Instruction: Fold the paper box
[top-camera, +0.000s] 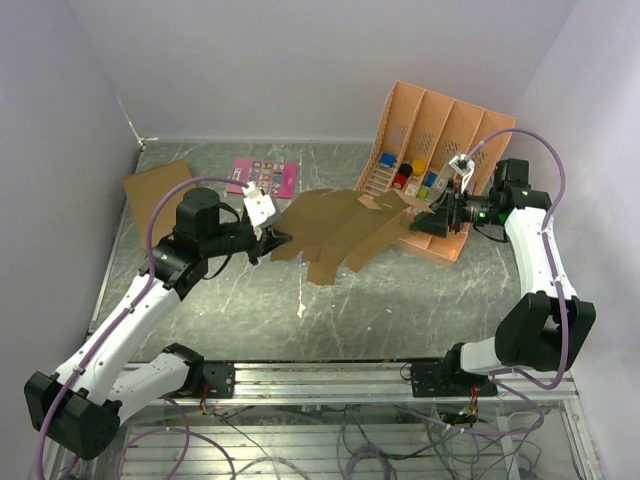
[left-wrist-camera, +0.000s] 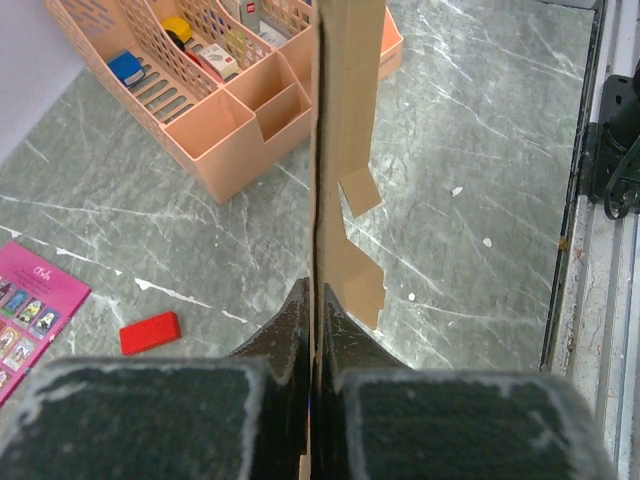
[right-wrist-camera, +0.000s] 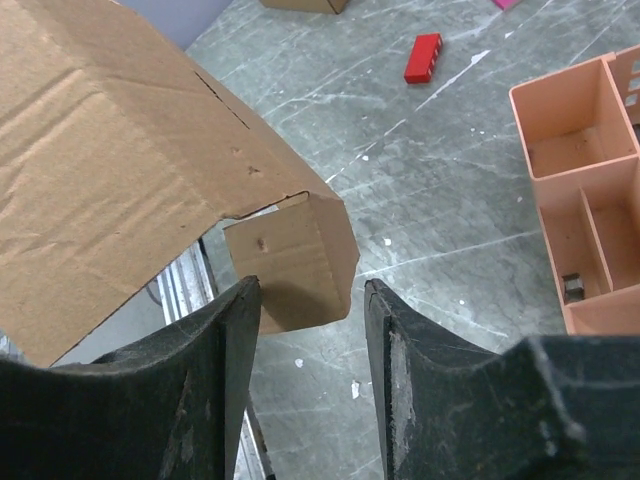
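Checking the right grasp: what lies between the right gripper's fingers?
Right wrist view: a tab flap of the paper box sits between the fingers of the right gripper, which stand apart, not clamped on it.

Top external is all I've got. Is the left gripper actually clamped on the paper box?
Observer: Yes. The left wrist view shows the left gripper shut on the paper box, the sheet edge-on between its fingers.
Operator: Right side gripping too?
Observer: No. The right gripper is open. A small tab flap sits between its fingers, with a gap to one finger.
Operator: Anything on the table I can't see?
Observer: A red block lies on the table, near the pink card.
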